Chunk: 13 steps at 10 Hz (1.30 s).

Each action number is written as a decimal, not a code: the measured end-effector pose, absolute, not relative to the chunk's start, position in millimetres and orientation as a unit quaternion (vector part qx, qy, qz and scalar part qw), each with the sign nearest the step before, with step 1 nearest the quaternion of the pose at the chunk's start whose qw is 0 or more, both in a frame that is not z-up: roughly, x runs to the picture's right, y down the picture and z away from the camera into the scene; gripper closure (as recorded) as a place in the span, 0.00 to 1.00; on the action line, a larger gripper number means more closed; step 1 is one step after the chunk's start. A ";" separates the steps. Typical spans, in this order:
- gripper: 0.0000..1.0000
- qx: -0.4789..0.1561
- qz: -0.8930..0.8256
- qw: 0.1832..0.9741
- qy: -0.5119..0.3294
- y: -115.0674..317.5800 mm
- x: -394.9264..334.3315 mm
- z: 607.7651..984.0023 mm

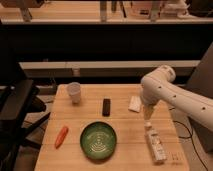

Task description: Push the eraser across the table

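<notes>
Camera view: the gripper [148,115] hangs over the right side of the table [131,154], fingers spread and empty, just right of a white pad [135,104] and above the far end of a lying bottle [156,145]. The black eraser [106,106] lies mid-table, left of the pad and apart from the gripper. A bowl [99,140] sits near.

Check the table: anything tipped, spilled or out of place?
Only the bottle lies on its side, near the lower-right corner of the table, just below the gripper in view. The cup stands upright; no spill shows.
</notes>
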<state>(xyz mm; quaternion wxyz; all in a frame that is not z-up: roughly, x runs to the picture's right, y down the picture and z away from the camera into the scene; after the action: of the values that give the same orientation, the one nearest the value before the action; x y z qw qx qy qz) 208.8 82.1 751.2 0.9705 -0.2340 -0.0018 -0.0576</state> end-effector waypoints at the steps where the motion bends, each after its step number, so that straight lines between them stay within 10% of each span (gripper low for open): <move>1: 0.20 -0.233 -0.061 0.971 -0.004 81.1 206.4 752.9; 13: 0.20 -0.228 -0.091 0.969 -0.025 71.7 186.9 768.8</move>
<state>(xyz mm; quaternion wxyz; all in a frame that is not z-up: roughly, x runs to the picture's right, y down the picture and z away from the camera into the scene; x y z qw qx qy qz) 186.9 71.7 768.8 0.9691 -0.2278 -0.0247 -0.0913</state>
